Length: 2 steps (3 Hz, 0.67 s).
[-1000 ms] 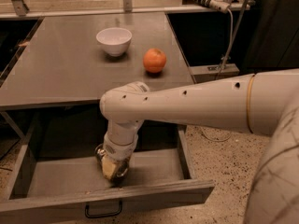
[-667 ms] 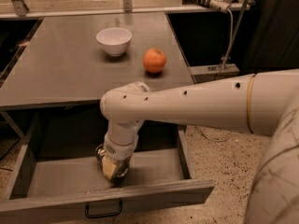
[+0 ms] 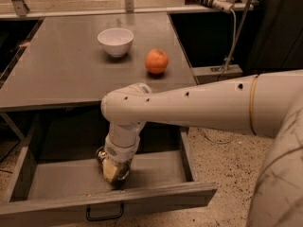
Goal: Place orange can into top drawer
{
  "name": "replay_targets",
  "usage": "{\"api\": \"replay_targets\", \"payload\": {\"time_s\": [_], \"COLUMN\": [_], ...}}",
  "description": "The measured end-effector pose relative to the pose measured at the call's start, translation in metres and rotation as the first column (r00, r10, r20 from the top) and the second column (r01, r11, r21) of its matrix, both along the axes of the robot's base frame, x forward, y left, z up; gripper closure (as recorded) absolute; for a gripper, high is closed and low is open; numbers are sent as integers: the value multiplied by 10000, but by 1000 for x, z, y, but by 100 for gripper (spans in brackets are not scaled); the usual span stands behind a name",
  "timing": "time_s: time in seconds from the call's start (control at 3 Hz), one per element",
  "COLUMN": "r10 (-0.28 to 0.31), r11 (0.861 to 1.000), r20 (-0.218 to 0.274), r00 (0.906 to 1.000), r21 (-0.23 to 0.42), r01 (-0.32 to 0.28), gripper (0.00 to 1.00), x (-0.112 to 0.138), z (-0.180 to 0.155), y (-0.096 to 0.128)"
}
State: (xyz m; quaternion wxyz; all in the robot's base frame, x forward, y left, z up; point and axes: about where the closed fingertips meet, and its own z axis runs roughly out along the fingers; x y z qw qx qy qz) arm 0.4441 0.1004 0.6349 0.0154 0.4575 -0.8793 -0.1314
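Note:
The top drawer (image 3: 156,196) is pulled open below the tabletop, with its small black handle (image 3: 102,215) on the front panel. My gripper (image 3: 115,164) reaches straight down into the drawer, near the middle of its floor. The orange can (image 3: 111,173) shows as a gold, shiny shape right at the gripper's tip, low over or on the drawer floor. My white arm and wrist (image 3: 124,141) hide most of the gripper and the can's top.
A white bowl (image 3: 115,40) and a round orange fruit (image 3: 156,61) stand on the grey tabletop (image 3: 57,74) behind the drawer. A cable and power strip (image 3: 222,1) hang at the back right. Speckled floor lies to the right of the drawer.

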Motion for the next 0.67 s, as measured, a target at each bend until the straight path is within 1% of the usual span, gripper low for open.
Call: {"api": "replay_targets", "payload": {"time_s": [0.33,0.67], "r10": [0,1], "r11": [10000,10000], "r20": [0,0], "r00": [10000,10000], "r21": [0,-1], "r01": [0,-1], "gripper": [11,0], "x": [0,0], "z": [0,0], "y": [0,0]}}
